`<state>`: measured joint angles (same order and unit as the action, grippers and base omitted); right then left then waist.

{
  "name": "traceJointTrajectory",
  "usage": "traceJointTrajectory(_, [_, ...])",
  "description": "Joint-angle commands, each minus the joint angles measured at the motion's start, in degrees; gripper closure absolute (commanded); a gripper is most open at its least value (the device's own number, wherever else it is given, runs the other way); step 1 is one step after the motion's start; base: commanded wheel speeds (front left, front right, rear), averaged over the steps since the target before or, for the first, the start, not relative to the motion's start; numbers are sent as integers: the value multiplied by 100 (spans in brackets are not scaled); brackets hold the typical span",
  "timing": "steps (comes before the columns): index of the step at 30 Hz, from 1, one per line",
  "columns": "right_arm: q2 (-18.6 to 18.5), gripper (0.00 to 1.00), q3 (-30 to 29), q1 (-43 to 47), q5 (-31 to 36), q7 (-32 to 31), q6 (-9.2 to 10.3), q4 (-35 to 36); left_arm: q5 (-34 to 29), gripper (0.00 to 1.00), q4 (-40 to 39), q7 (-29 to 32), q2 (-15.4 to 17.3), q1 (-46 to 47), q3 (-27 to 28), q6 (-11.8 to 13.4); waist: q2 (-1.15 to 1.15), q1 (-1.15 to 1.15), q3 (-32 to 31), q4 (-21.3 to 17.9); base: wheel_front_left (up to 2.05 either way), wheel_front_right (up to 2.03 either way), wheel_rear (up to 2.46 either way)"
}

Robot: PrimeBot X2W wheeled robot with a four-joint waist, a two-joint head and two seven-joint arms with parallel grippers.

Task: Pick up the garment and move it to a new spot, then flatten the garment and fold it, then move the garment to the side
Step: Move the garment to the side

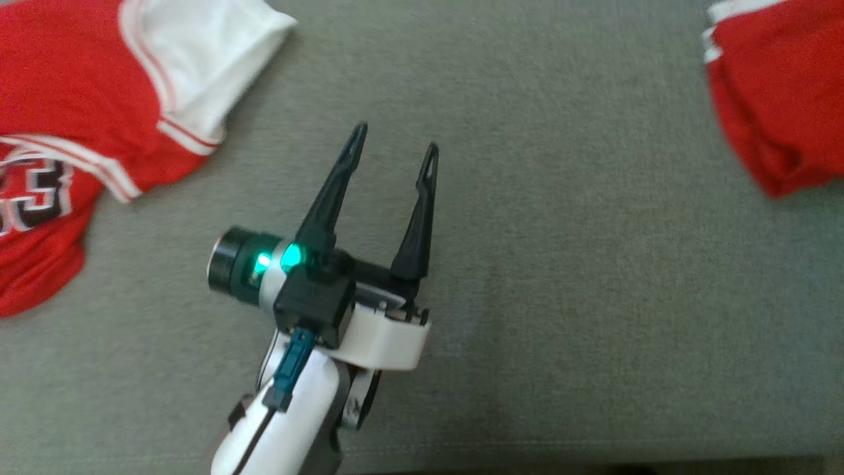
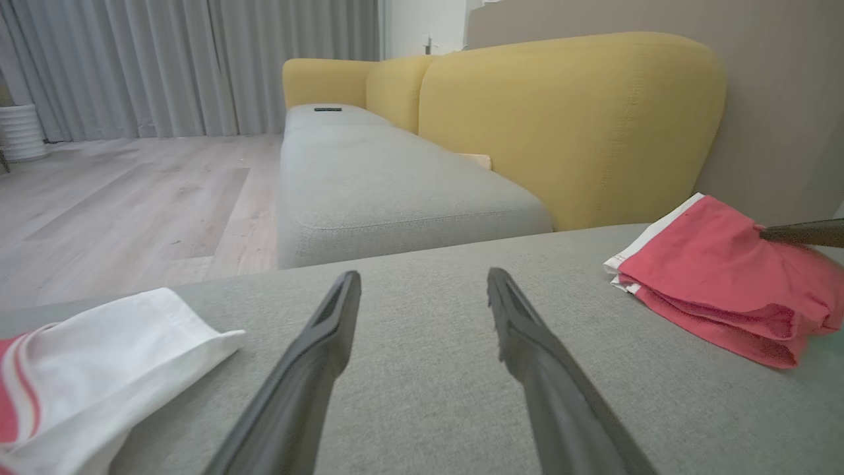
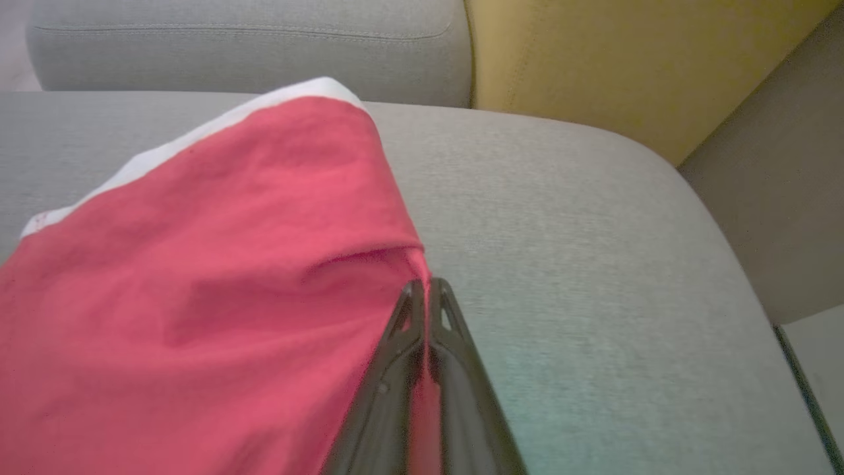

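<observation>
Garment (image 3: 198,264) pinched in R gripper (image 3: 427,285); L gripper (image 1: 395,138) spread over cushion (image 1: 593,297).

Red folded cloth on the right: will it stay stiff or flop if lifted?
Probably floppy: the red folded cloth wrinkles where the right end effector pinches it. Likely light, since it looks like thin fabric. Its layers may well unfold and dangle from that single pinched spot.

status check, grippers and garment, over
Left gripper open, above grey cushion. Right gripper shut on edge of folded red garment. Jersey lies off to the left, apart from it.
</observation>
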<state>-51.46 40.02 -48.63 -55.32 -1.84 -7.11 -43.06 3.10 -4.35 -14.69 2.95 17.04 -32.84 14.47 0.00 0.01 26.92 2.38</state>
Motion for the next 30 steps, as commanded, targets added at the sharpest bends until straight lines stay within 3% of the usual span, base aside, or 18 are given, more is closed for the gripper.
traceJointTrajectory(1, [-406,100,-94,-54,1,144,-37,99,-61,0,-236,-31,-7,201,105,-23,0,-1,379,-326,0,0,0])
traceJointTrajectory(9, [-926,100,-363,-337,80,367,-37,195,-152,0,-231,-31,-7,631,-23,-120,0,-1,839,-615,0,0,0])
traceJointTrajectory(15, [-1180,98,-694,-248,114,348,-37,102,-101,0,-183,-31,-7,818,-148,-119,0,-1,988,-612,0,0,0])
traceJointTrajectory(16, [-1202,90,-741,-217,130,343,-37,71,-79,0,-171,-31,-7,842,-175,-115,0,-1,979,-588,0,0,0])
traceJointTrajectory(17, [-1215,65,-785,-185,158,338,-37,32,-54,0,-158,-31,-7,861,-200,-111,0,-1,958,-563,0,0,0])
traceJointTrajectory(18, [-1211,15,-824,-155,196,334,-37,-10,-32,0,-154,-31,-7,877,-216,-101,0,-1,925,-534,0,0,0])
traceJointTrajectory(19, [-1186,0,-870,-138,254,356,-37,-53,-14,0,-148,-31,-7,886,-225,-86,0,-1,875,-498,0,0,0])
traceJointTrajectory(23, [-986,0,-946,-115,483,373,-37,-108,8,0,-99,-31,-7,842,-202,-31,0,-1,650,-409,0,0,0])
traceJointTrajectory(30, [-31,0,-907,113,838,281,-37,-15,64,0,93,-31,-3,371,63,79,0,-1,-213,-202,0,0,0])
